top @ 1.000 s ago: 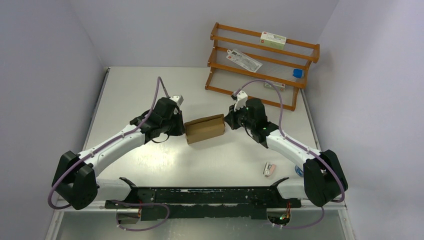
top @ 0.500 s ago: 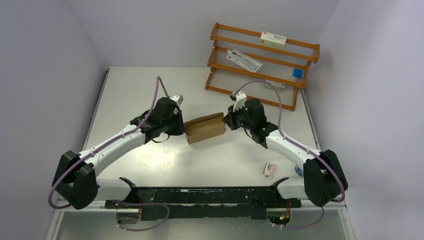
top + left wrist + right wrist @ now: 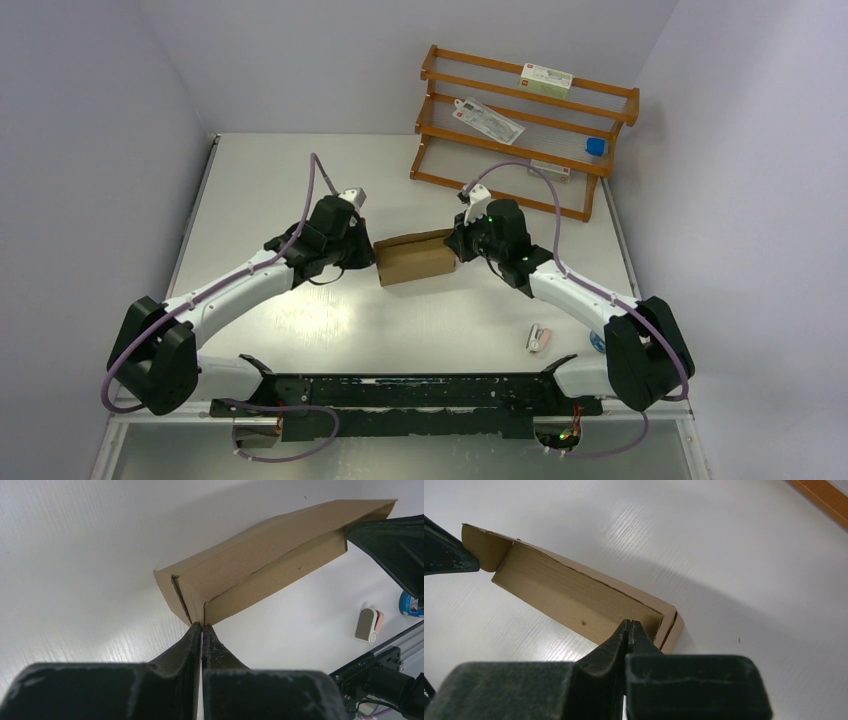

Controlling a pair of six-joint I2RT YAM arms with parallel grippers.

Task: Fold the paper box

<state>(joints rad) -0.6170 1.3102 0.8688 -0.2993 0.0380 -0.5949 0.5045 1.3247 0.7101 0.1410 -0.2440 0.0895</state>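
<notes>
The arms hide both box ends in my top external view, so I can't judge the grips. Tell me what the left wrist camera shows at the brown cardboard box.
Observer: The left pincer is shut, and its tips meet right at the lower corner of the brown cardboard box's near end.
Operator: Now report the right wrist.
Observer: The right pincer is shut too, with its tips against the box beside its folded end. I cannot tell whether any card is pinched.
Operator: Check the flap at the left arm's end.
Observer: In the right wrist view, a rounded end flap sticks out there and is not tucked in.
</notes>
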